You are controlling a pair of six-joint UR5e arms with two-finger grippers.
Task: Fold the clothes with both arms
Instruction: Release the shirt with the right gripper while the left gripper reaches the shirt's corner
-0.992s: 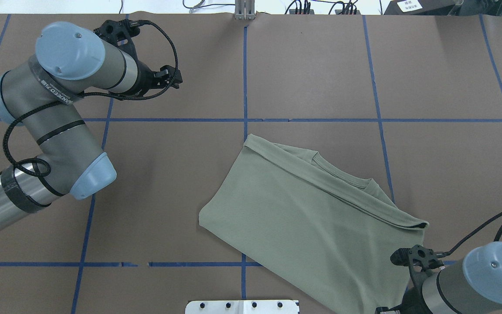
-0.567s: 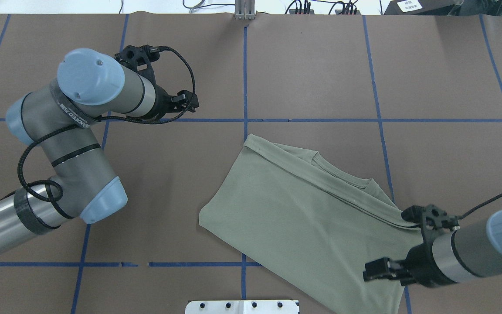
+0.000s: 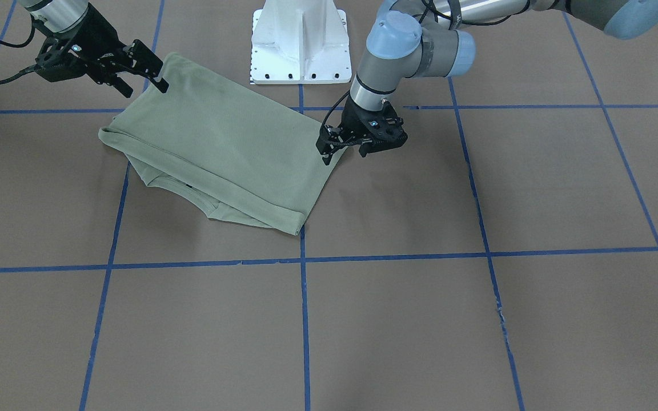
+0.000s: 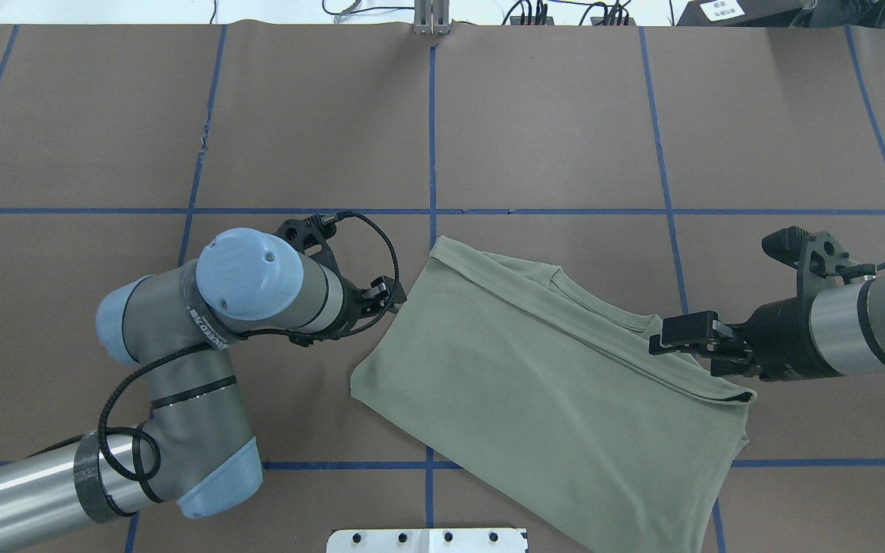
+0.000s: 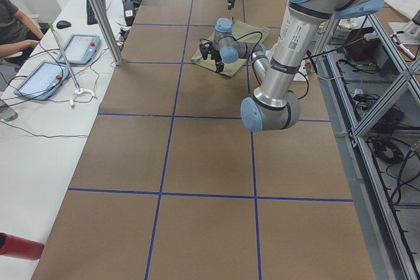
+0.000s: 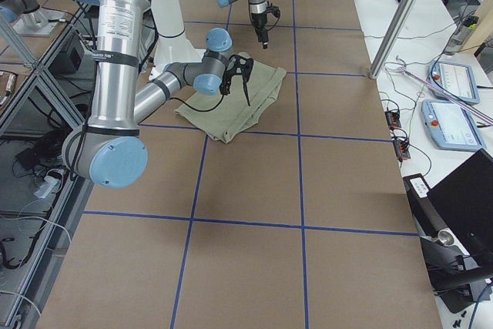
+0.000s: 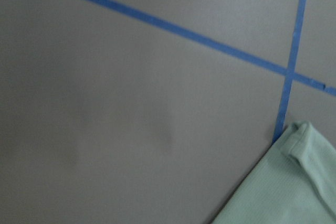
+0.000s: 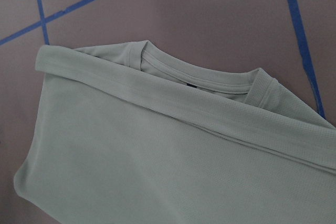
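The pale sage-green shirt (image 4: 535,384) lies folded on the brown table, its collar (image 4: 604,307) on the far side. It also shows in the front view (image 3: 220,142) and the right wrist view (image 8: 131,150). One corner shows in the left wrist view (image 7: 299,192). My left gripper (image 4: 395,296) is open and low at the shirt's left edge; one finger (image 3: 324,155) is at the cloth's corner. My right gripper (image 4: 673,346) is open over the shirt's right end, beside the collar, and also shows in the front view (image 3: 141,88). Neither holds anything.
The white pedestal base (image 4: 427,540) stands at the near edge, just beside the shirt. Blue tape lines (image 4: 432,138) grid the brown table. In the left side view, a white side table (image 5: 46,83) with tablets runs along the left side.
My left gripper has come from the far left down to the shirt's left edge. My right gripper has swung from the near right corner across the shirt to beside the collar. The shirt has not moved.
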